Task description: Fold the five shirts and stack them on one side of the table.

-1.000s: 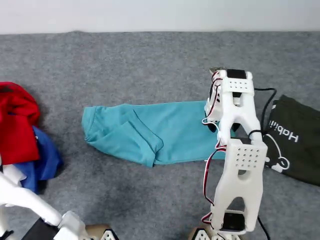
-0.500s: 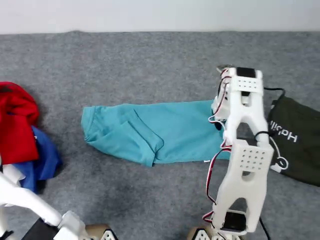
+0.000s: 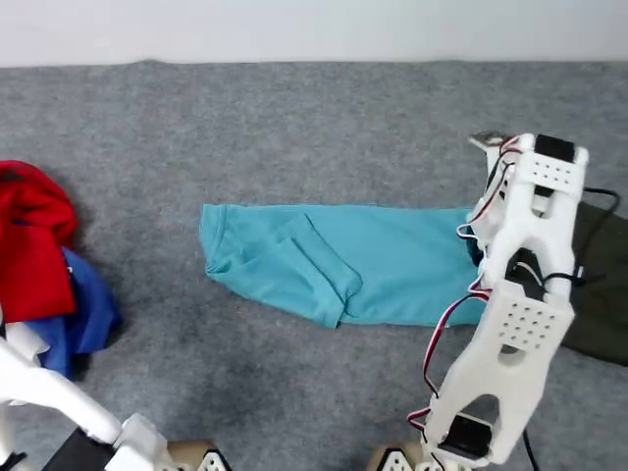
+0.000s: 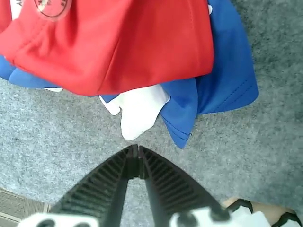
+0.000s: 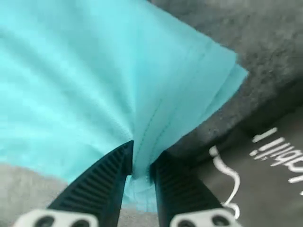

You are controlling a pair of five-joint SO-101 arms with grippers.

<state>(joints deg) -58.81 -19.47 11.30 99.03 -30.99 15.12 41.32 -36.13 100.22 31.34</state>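
I count five shirts on the one grey table (image 3: 294,118): one teal shirt (image 3: 334,260), one red shirt (image 3: 34,240), one blue shirt (image 3: 93,304), one white shirt (image 4: 139,109) and one dark shirt (image 3: 603,294). Red, blue and white make a single heap. There are two arms, left arm (image 3: 59,397) and right arm (image 3: 515,324), so two grippers: left gripper (image 4: 137,158), right gripper (image 5: 142,156).
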